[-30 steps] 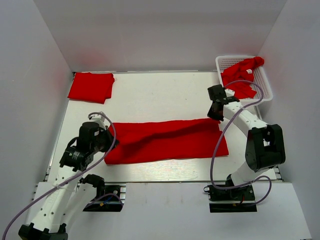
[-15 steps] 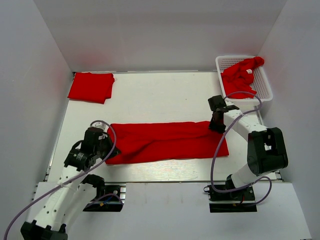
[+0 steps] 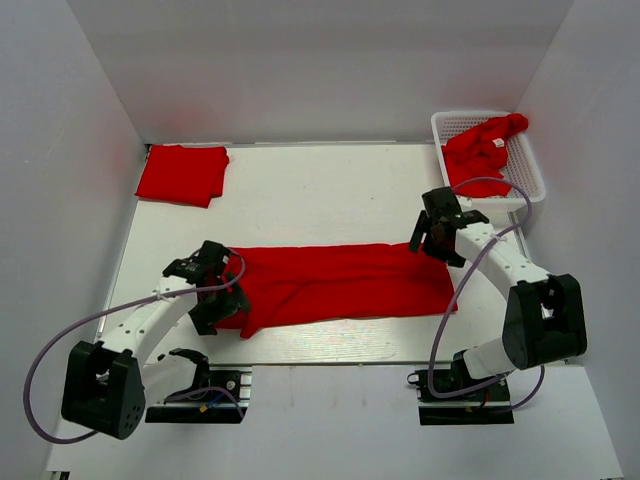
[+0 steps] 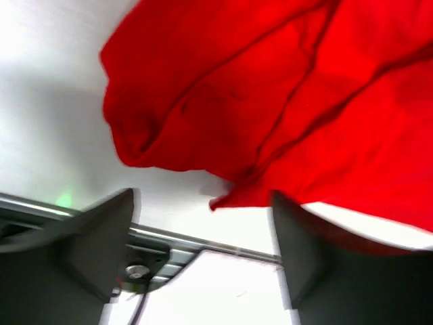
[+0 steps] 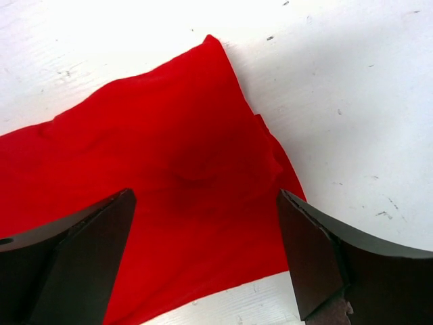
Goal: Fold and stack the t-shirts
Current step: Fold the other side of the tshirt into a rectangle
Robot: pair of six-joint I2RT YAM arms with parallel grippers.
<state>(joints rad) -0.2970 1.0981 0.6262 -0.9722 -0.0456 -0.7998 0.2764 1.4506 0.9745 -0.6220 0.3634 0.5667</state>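
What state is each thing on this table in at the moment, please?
long t-shirt: folded into a strip, lying flat
folded t-shirt: neatly folded, far left corner
basket: upright, far right
crumpled t-shirt: bunched in the basket
left claw: open, empty
right claw: open, empty

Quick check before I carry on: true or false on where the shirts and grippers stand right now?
1. The left gripper and the right gripper are both open and hold nothing. True.
2. The long shirt hangs from a gripper. False: it lies on the table.
3. A folded shirt sits at the far left corner. True.
4. The basket is empty. False: crumpled red shirts lie in it.
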